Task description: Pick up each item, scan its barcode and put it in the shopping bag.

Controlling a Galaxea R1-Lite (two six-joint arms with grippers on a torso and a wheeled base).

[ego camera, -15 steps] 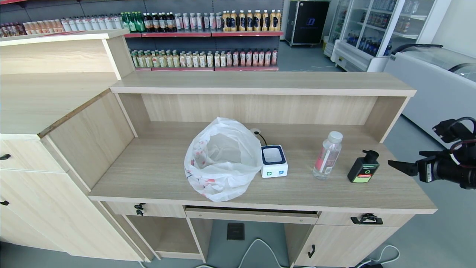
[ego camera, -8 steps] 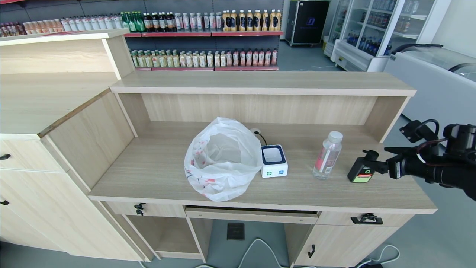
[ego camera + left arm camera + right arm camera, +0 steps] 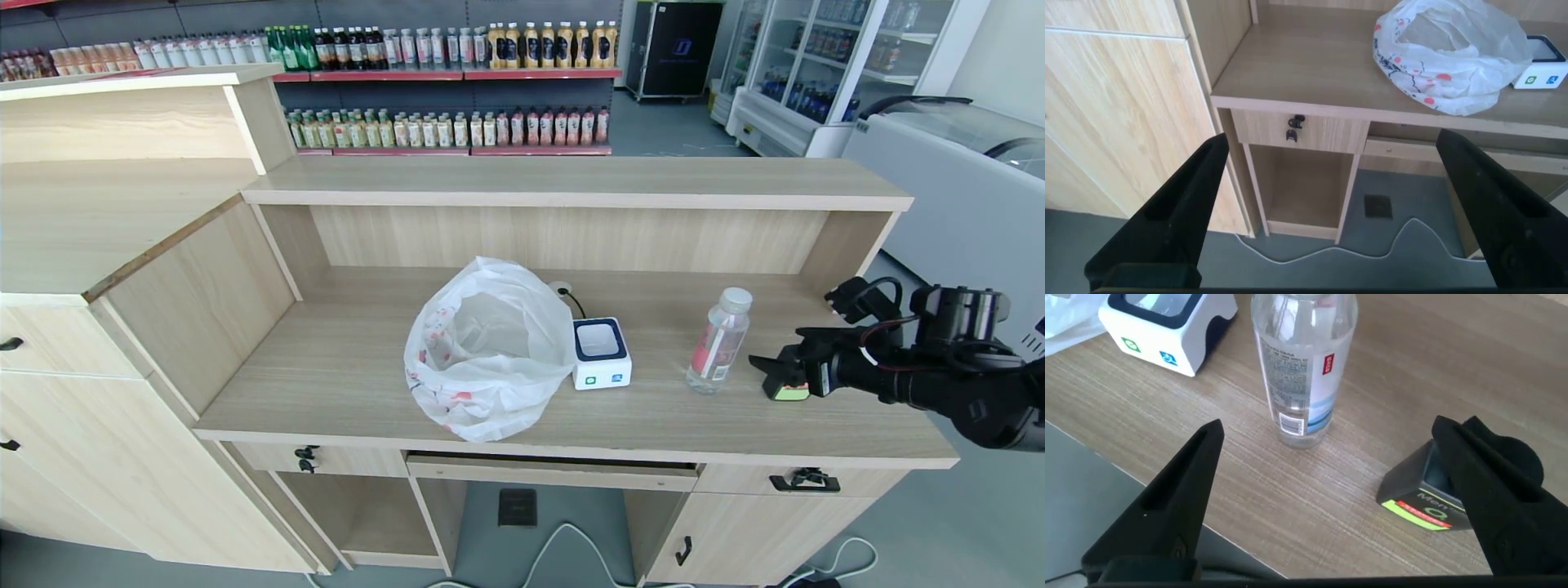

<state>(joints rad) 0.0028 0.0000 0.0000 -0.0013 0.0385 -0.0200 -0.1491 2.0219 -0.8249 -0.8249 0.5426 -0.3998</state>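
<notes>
Clear bottle (image 3: 1302, 376) beside black dispenser (image 3: 1418, 500)

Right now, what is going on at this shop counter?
A robot is at the start of a checkout job. Its right gripper, open, is at the dark pump bottle near the right end of the counter, with no grip yet. The water bottle stands upright beside it, then the scanner and the open shopping bag, which looks empty. The left gripper, also open, hangs in front of the counter, away from the items.
</notes>
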